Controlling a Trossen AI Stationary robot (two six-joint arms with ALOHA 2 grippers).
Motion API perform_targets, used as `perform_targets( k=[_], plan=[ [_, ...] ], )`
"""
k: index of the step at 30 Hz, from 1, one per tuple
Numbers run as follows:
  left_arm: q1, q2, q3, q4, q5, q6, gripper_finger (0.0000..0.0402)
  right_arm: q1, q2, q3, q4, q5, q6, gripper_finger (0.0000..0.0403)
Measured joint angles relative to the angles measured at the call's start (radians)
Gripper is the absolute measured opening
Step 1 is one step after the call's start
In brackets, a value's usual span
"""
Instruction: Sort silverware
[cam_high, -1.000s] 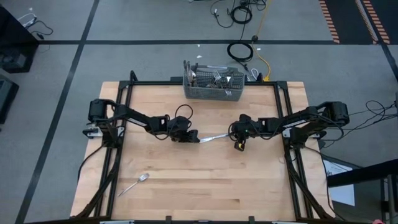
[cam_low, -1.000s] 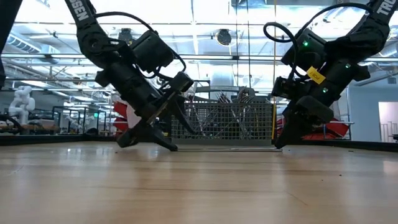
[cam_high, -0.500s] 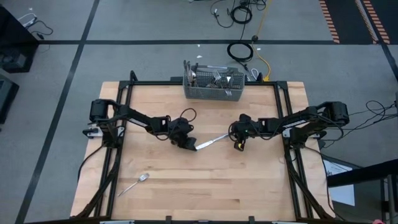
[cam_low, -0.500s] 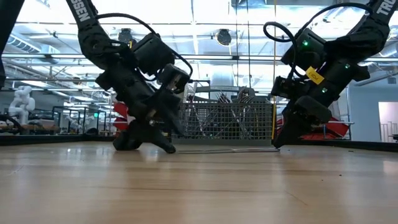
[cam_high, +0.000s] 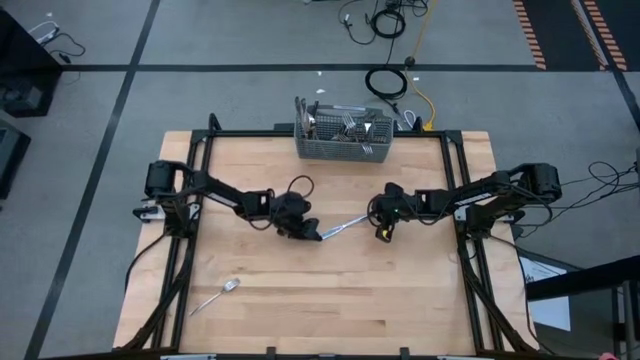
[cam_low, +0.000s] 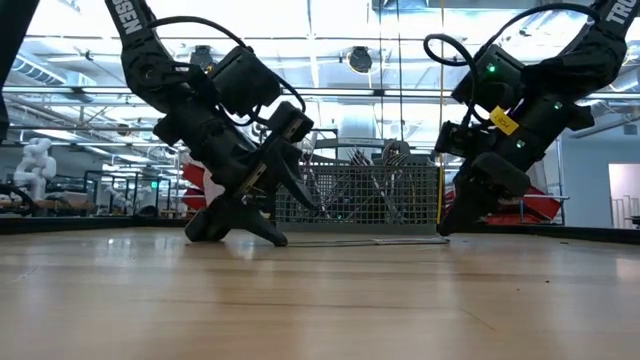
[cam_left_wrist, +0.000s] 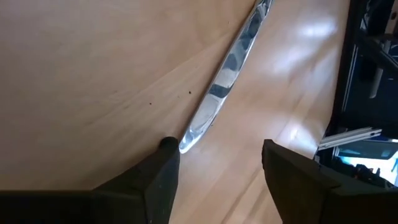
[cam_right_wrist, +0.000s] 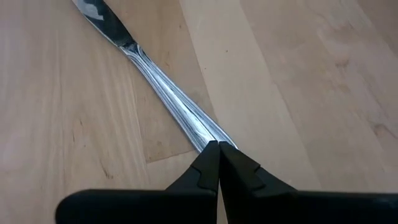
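We see 1 knife lying at the middle of the wooden table, between the left gripper and right gripper. A fork lies near the front-left. A mesh basket holding silverware stands at the far edge.

The left gripper now sits a little farther from the wire basket than a second ago. The table knife lies angled now, its blade end swung away from the basket. In between, the left fingers narrowed; they stand spread again, the blade tip between them.
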Motion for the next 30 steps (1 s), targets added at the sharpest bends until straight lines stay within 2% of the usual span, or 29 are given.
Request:
perform_targets(
  k=[5, 9, 18, 23, 30],
  plan=[
    [-0.021, 0.0, 0.0, 0.004, -0.025, -0.004, 0.023, 0.0, -0.001, 0.0, 0.052, 0.0, 0.01, 0.0],
    [-0.025, 0.0, 0.001, 0.0, -0.051, -0.012, 0.0203, 0.0, -0.001, 0.0, 0.073, 0.004, 0.02, 0.0],
    [-0.033, 0.0, 0.002, -0.003, -0.058, 0.044, 0.0085, 0.0, -0.001, 0.0, 0.072, 0.012, 0.043, 0.0],
    [-0.033, 0.0, 0.002, -0.005, -0.064, 0.078, 0.001, 0.009, -0.022, 0.022, 0.076, 0.024, -0.009, 0.0],
    [-0.034, 0.0, 0.002, -0.004, -0.079, 0.154, 0.0004, 0.061, -0.021, 0.161, -0.066, 0.024, -0.208, 0.0]
  ],
)
